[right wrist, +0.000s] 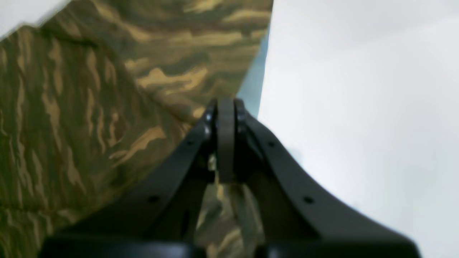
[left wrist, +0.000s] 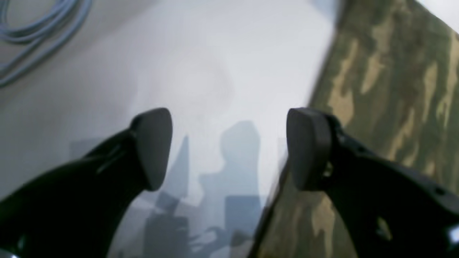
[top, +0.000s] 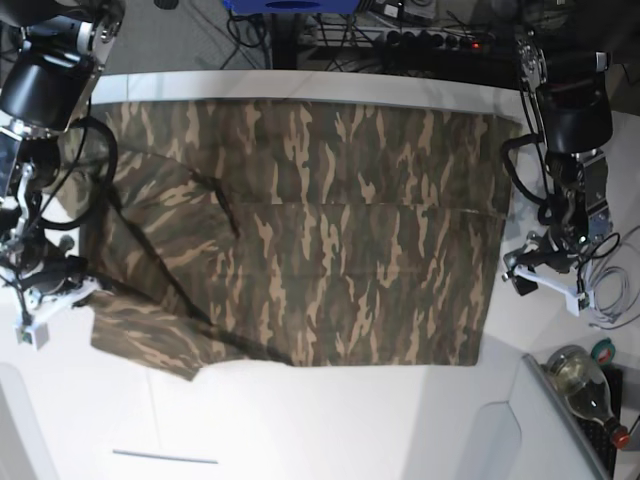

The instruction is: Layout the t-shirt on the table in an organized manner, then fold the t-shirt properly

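Camouflage t-shirt (top: 330, 230) spread flat across white table (top: 330, 420), sleeve rumpled.

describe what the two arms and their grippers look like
Both arms are black with silver joint rings and looped black cables in the base view. The left gripper has curved black fingers with rounded dark grey pads. The right gripper matches, with small screw holes along its fingers.

Both wrist views are soft with blur, so the t-shirt (right wrist: 89, 107) print smears into streaks. The right gripper (right wrist: 226, 143) hides whatever cloth sits between its pressed-together pads. In the base view both arms run off the top edge, and the bottle (top: 585, 385) lies near the lower right corner.
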Controlling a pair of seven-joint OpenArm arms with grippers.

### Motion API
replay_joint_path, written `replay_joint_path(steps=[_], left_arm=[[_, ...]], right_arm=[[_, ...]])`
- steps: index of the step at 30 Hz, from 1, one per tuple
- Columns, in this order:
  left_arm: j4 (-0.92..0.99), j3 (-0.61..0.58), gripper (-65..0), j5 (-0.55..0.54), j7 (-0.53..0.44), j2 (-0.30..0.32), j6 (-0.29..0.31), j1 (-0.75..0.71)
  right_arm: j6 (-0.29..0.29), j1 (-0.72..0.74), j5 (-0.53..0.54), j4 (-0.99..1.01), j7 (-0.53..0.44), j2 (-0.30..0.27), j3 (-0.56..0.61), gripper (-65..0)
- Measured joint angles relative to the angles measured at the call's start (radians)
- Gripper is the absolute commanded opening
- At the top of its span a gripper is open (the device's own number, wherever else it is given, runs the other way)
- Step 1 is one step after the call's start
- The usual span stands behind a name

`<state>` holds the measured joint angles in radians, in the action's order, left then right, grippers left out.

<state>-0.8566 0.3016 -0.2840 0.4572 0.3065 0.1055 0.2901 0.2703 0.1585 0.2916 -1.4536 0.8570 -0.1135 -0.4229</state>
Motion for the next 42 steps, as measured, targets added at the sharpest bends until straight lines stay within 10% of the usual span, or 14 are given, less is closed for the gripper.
replay_joint_path(steps=[11,17,22,34,42], left_arm=[[0.213,-0.209,-19.3,-0.014,-0.185,-0.049,0.015,0.068],[0.285,-0.21,-61.7,-0.016,-0.282,-0.063,0.0,0.083],[0.282,-0.209,-65.0,-0.029,-0.277,-0.07,0.0,0.083],[-0.285,-0.158,-65.0,-0.015,0.097,-0.087,0.003,-0.137],[-0.576,-0.06,-65.0,-0.007,0.265,-0.088,-0.106,-0.324]], right_arm=[[0.001,-0.035,0.0,-0.046,0.019,0.002,0.0,-65.0],[0.001,-0.032,0.0,-0.045,0.019,0.0,0.0,-65.0],[0.001,-0.032,0.0,-0.045,0.019,0.001,0.0,-65.0],[0.001,-0.031,-0.003,-0.043,0.019,0.002,0.0,-65.0],[0.001,-0.032,-0.003,-0.043,0.018,0.002,0.0,-65.0]])
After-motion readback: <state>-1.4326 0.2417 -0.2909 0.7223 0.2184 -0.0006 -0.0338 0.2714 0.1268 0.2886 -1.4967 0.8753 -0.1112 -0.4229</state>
